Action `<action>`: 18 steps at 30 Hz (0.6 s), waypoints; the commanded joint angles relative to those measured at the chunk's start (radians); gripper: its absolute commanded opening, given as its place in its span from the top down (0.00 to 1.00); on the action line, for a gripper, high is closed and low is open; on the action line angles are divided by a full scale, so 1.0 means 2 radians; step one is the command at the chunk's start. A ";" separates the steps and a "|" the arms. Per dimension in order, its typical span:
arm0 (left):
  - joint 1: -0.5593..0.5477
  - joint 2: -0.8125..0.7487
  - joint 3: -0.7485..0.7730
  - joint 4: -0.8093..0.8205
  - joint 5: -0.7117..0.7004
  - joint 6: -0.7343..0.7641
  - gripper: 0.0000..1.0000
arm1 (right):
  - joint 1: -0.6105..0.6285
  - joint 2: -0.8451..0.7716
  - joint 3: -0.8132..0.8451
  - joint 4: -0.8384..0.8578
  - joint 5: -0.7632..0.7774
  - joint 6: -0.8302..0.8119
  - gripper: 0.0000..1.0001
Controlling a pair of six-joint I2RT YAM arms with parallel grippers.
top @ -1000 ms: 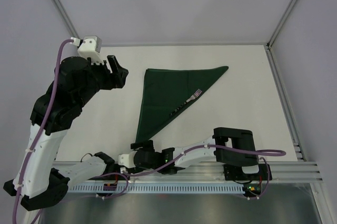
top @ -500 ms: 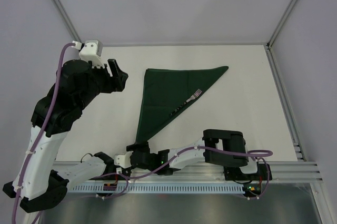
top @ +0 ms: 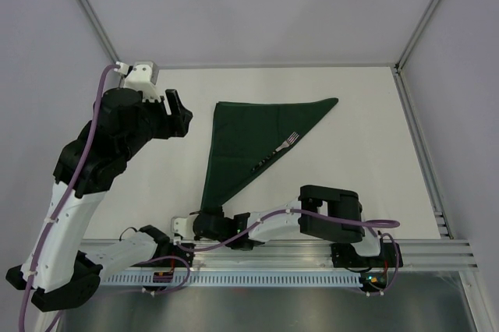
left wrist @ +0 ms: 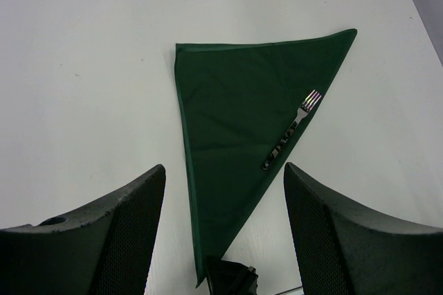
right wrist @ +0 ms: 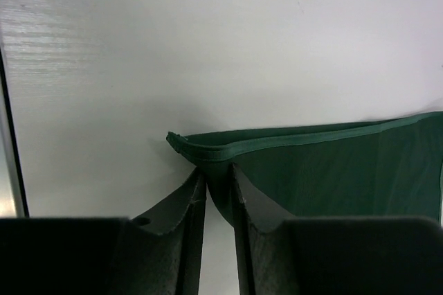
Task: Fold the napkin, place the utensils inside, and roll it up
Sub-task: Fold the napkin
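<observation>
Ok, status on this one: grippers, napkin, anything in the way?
Right gripper shut on near corner of napkin. Left gripper open, off the cloth. Napkin folded to triangle, fork along its long edge. Nothing in the way.

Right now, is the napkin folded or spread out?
Folded: the napkin lies flat as a triangle, with a fork along its long edge.

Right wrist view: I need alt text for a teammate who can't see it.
The right pincer is closed on one corner of the dark green napkin, with the hemmed tip poking out just past it. The rest of the cloth spreads away to the right over the white table.
</observation>
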 commanded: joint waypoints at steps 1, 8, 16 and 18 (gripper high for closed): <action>0.000 0.000 -0.002 0.010 0.004 0.007 0.26 | -0.006 -0.016 0.026 -0.013 -0.008 0.014 0.74; 0.000 0.008 -0.007 0.016 0.008 0.007 0.26 | -0.021 -0.042 0.033 -0.035 -0.020 0.033 0.77; 0.000 0.022 -0.010 0.028 0.014 0.006 0.26 | -0.057 -0.074 0.045 -0.079 -0.047 0.080 0.81; 0.000 0.025 -0.012 0.030 0.016 0.006 0.26 | -0.074 -0.082 0.048 -0.093 -0.054 0.097 0.83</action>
